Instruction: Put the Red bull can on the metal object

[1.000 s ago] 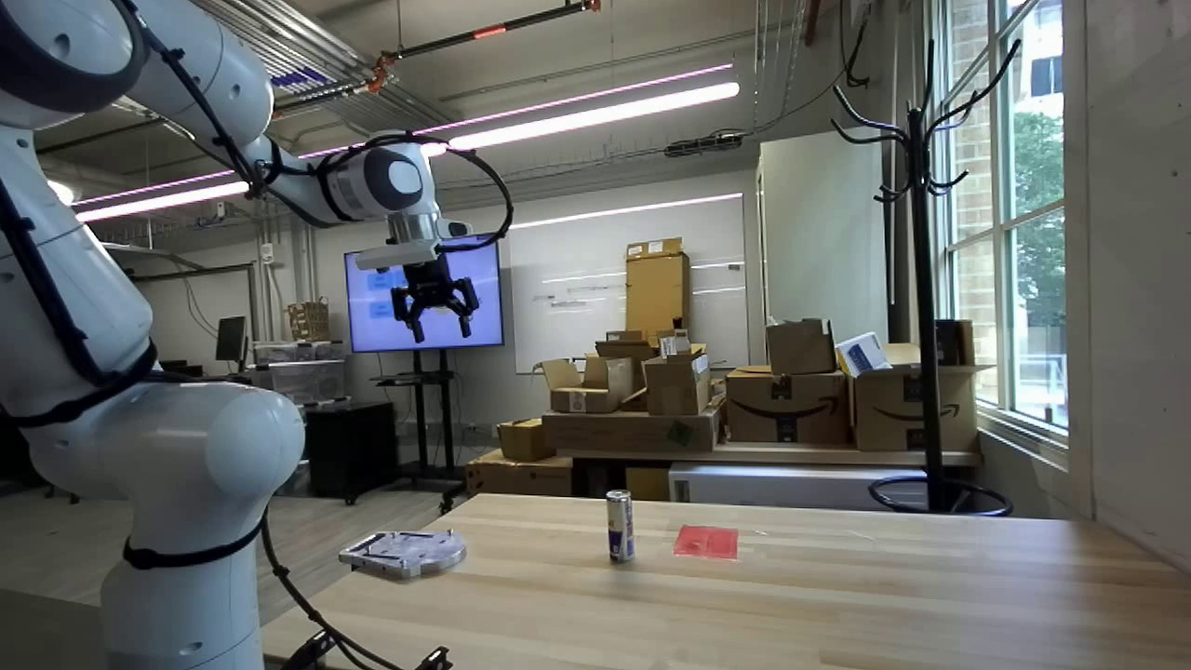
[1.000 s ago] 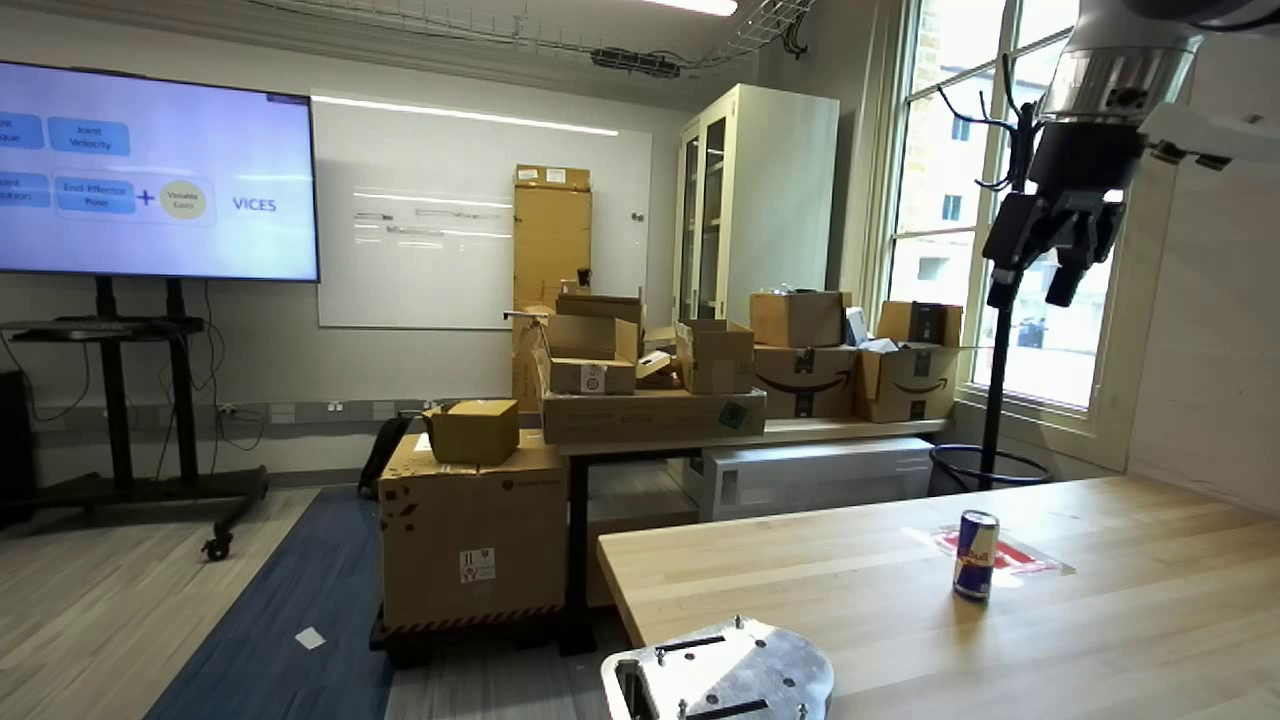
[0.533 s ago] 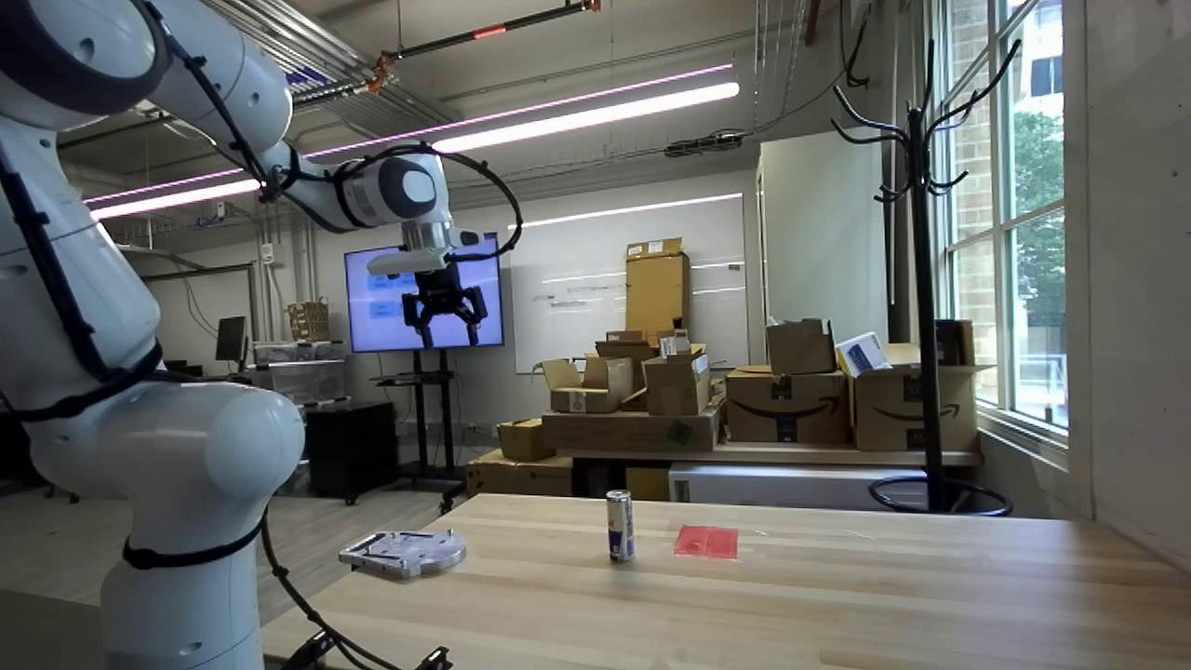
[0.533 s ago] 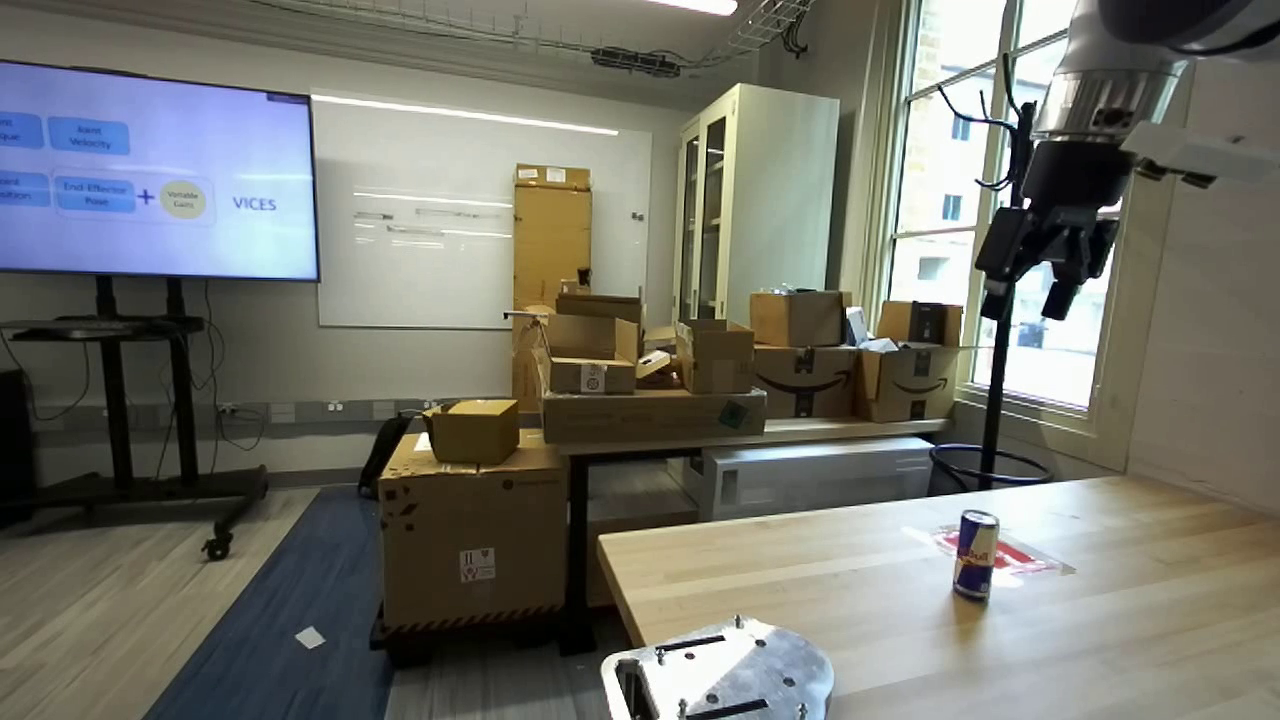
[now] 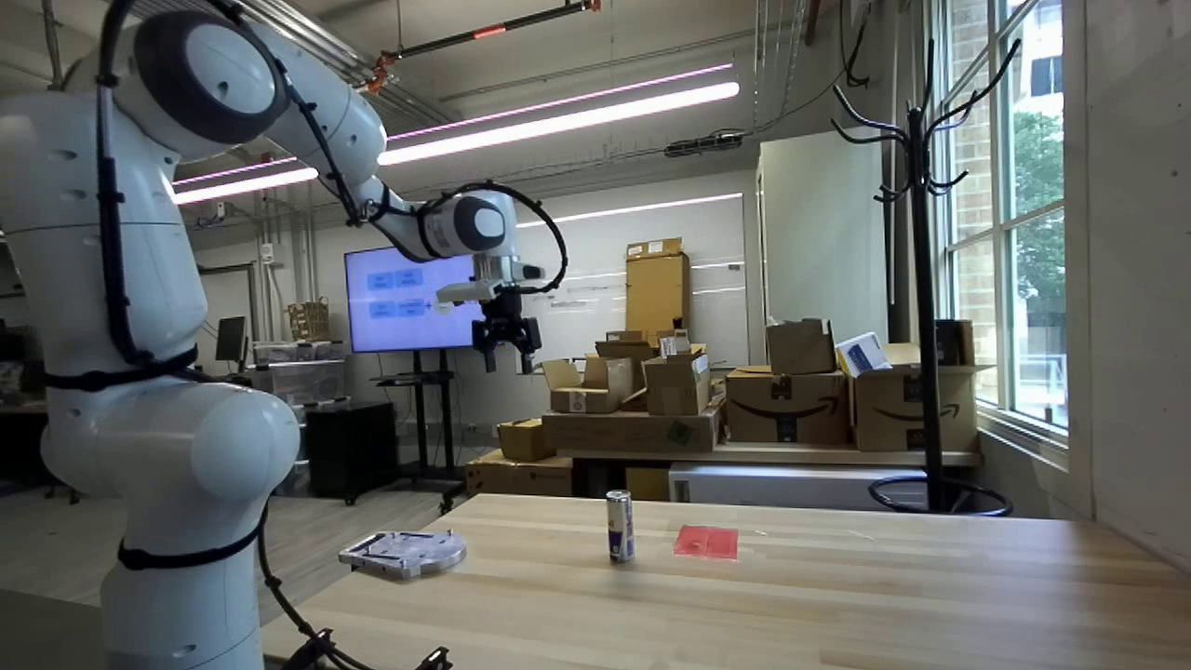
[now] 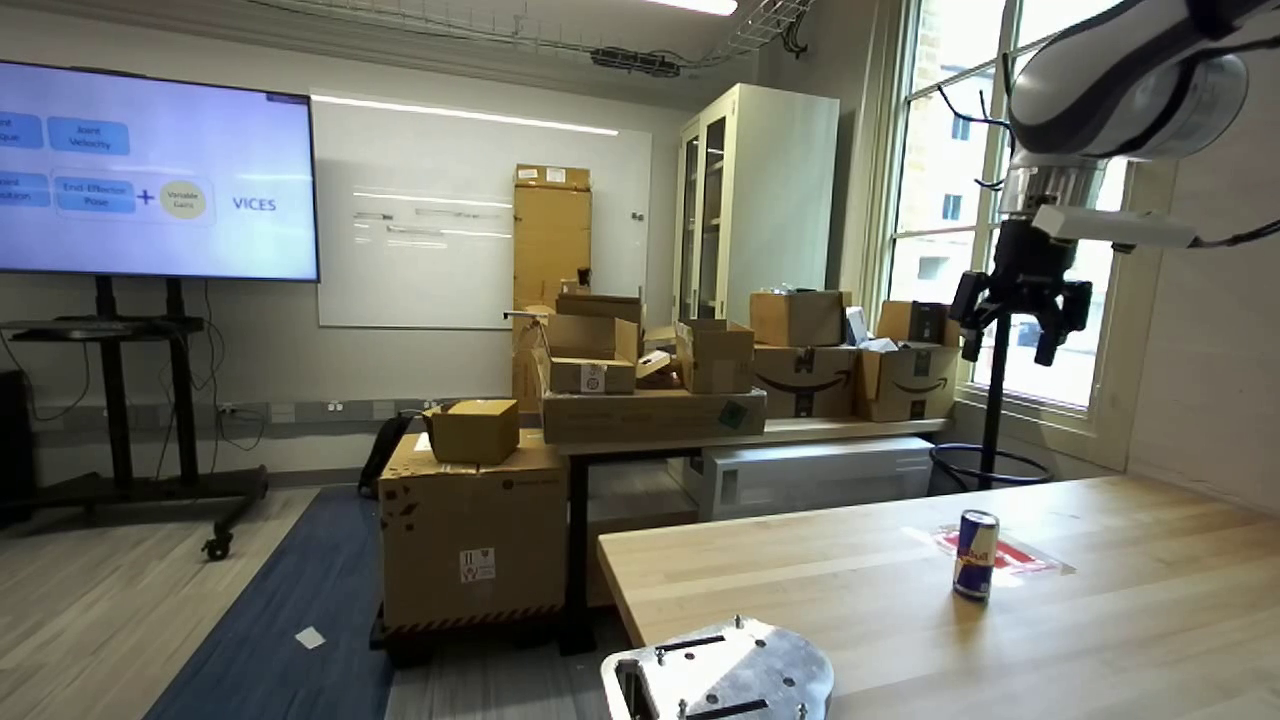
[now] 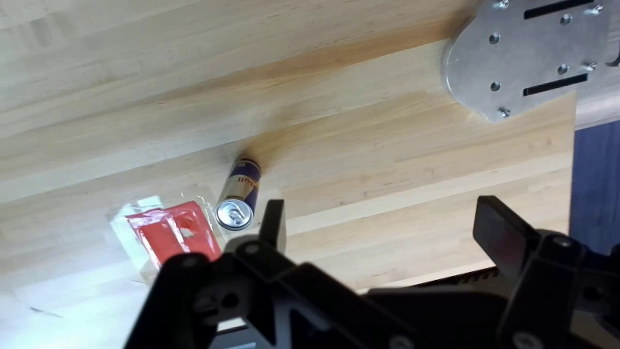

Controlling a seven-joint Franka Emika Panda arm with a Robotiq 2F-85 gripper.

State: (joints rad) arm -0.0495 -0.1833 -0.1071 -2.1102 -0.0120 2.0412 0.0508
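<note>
The desk [image 6: 1130, 640] and metal plate [image 6: 740, 668] run off an exterior view's bottom edge; there the can [image 6: 974, 556] partly hides a red packet [image 6: 1020, 559]. The hand [image 6: 1009, 354] hangs spread wide.

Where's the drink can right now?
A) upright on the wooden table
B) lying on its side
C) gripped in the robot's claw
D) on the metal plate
A: in both exterior views the can stands upright on the wooden table, apart from the metal plate and below the open claw.
</note>
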